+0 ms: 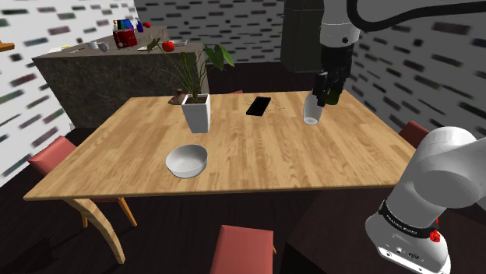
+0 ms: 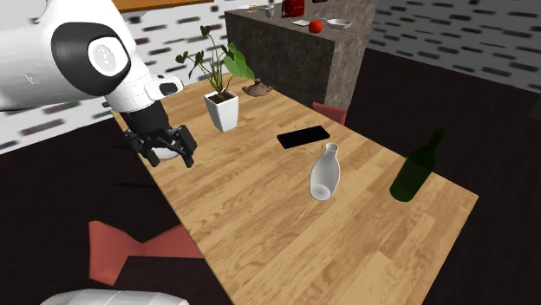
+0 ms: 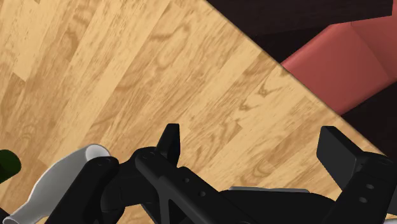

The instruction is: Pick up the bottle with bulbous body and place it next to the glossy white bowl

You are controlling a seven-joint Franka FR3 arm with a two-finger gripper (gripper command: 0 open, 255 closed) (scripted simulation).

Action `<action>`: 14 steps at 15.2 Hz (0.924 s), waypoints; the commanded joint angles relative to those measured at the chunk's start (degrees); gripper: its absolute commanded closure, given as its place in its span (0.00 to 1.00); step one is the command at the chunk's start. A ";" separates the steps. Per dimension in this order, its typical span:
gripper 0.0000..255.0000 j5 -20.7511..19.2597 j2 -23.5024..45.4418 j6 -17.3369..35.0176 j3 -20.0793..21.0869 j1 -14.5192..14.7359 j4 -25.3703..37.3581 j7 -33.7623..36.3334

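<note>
— Where is the white bottle (image 1: 312,111) with the fat round belly?

— It stands up straight on the wooden table (image 1: 272,156), toward the far side in the shoulder view. A dark green bottle (image 2: 417,166) stands near it. A flat black thing (image 2: 303,136) lies near it on the other side.

— Does the gripper (image 3: 250,137) have it?

— No. The two black fingers (image 3: 170,141) are wide apart. Between them you see just bare table down below. The gripper holds nothing.

— So where is the bottle from the hand?

— In the wrist view its round body and base peek out beside one finger, on the outer side, not between the two. The gripper hangs in the air over the table and does not touch the bottle.

— And the white bowl (image 1: 188,159)?

— It sits on the table close to the front edge in the shoulder view, near a plant (image 1: 196,109) in a white pot. The bottle is well apart from it.

— Anything else?

— A red chair (image 3: 343,63) stands just past the table's edge.
</note>
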 commanded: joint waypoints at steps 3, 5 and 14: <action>0.00 -1.50 2.03 1.47 -2.56 -0.98 0.64 -2.70; 0.00 -2.83 4.34 2.95 -5.06 -1.88 1.57 -5.36; 0.00 -6.07 17.80 9.04 -15.54 -4.92 9.36 -17.24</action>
